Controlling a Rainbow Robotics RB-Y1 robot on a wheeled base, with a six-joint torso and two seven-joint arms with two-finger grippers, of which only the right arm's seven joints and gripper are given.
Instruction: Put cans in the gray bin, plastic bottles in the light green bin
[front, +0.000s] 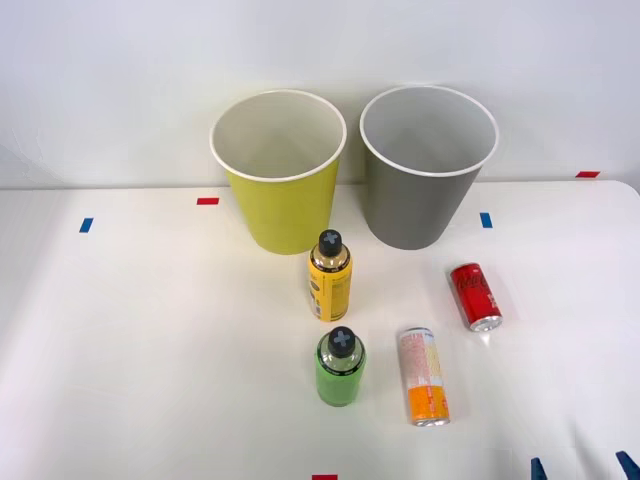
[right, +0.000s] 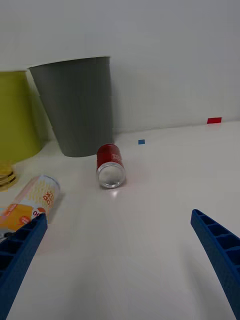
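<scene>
- The right arm's jaws (right: 120, 260) stand wide apart, holding nothing; each ribbed blue finger (right: 20, 255) sits out at its own corner of the wrist view, and in the front view their tips (front: 585, 467) peek in at the near right edge of the white counter (front: 150, 350).
- The slim red metal can (right: 110, 165) lies on its side ahead of the open jaws, well apart from them, its silver end turned toward the wrist camera. In the front view it rests at the right (front: 475, 296), near the foot of the gray bin.
- The white-pink can fading to orange (front: 424, 377) also lies flat, left of the red one and nearer the front edge; from the wrist it shows just beyond one finger (right: 32, 200).
- The large tapered gray bin with white rim (front: 415, 200) stands upright at the back, the yellow-green bin (front: 283, 205) just beside it on its left.
- The stubby yellow-labelled plastic bottle with a dark cap (front: 330, 276) stands before the yellow-green bin.
- The bright green bottle (front: 340, 368) stands nearer, left of the orange-ended can.
- Small red and blue tape marks (front: 207, 201) dot the counter.
</scene>
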